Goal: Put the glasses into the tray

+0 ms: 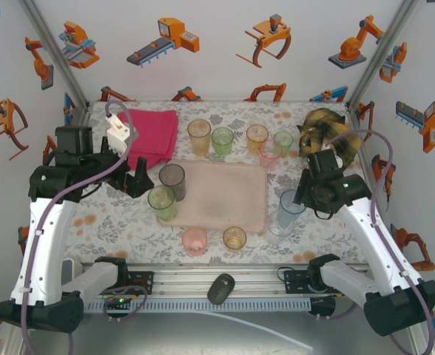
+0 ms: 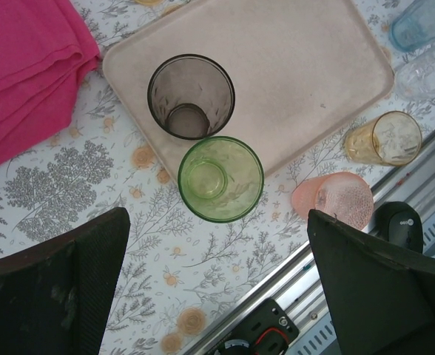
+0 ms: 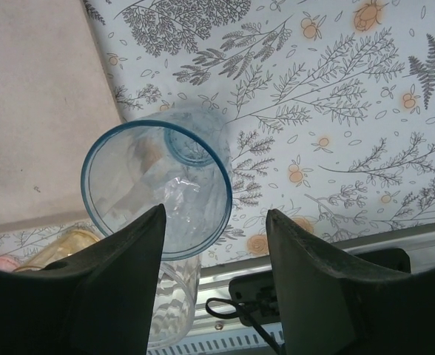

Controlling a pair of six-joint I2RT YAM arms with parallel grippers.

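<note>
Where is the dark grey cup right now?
In the top view, the grey glass stands on the far-left corner of the pink tray, with a green glass right beside it on the tray.

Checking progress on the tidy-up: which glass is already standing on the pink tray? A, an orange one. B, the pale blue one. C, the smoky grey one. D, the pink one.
C: the grey glass has its base inside a corner of the tray.
</note>
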